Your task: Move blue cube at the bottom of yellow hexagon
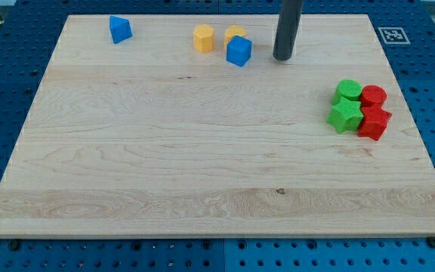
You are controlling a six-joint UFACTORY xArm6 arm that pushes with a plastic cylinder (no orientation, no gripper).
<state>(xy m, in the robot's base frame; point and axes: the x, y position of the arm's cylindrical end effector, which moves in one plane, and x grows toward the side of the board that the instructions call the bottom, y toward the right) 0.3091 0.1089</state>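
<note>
The blue cube (239, 51) sits near the view's top, touching the lower right of a yellow block (234, 34) that it partly hides. A yellow hexagon (203, 38) stands just to the left of them, a small gap from the cube. My tip (282, 57) rests on the board to the right of the blue cube, about a block's width from it.
A second blue block (119, 29) lies at the top left. At the right stand two green blocks (347, 91) (343, 115) and two red blocks (373, 96) (374, 122) in a tight cluster. The wooden board (202, 166) ends at blue pegboard.
</note>
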